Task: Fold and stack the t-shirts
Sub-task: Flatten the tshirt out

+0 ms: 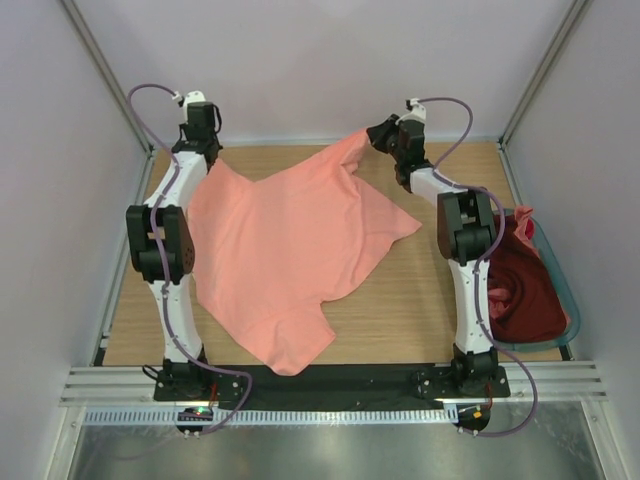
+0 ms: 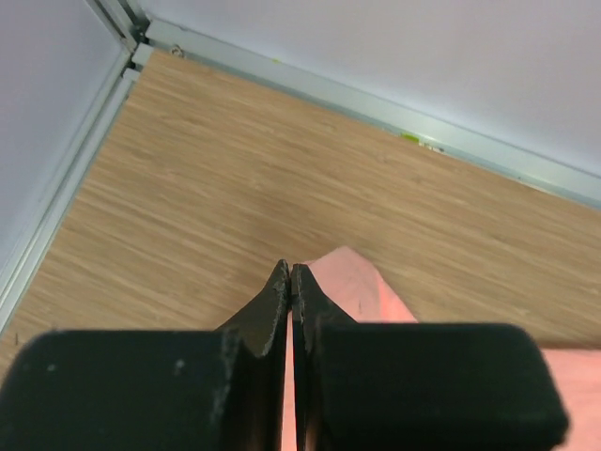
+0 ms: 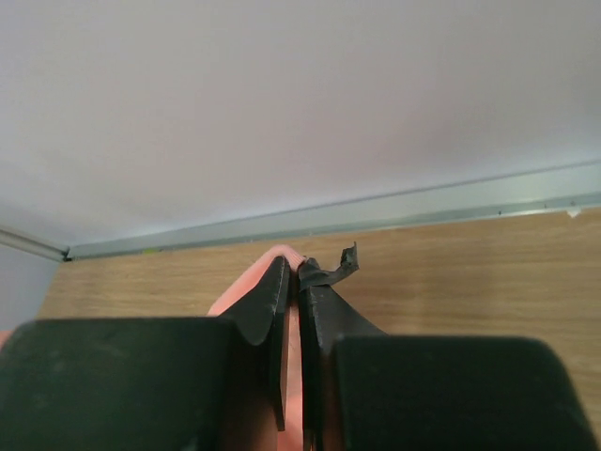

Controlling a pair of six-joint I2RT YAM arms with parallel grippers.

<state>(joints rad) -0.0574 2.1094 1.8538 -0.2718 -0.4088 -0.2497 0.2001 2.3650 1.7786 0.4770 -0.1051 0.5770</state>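
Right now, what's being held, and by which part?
Both hold the pink shirt: left jaws shut on its far left corner, right jaws on its far right corner.

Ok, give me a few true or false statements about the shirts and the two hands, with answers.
1. The left hand is shut on the salmon-pink t-shirt. True.
2. The maroon t-shirt lies in the basket. True.
3. The right hand hangs open over the basket. False: it is shut on a far corner of the salmon-pink t-shirt.
4. The salmon-pink t-shirt is folded into a neat square. False: it lies spread open on the table.
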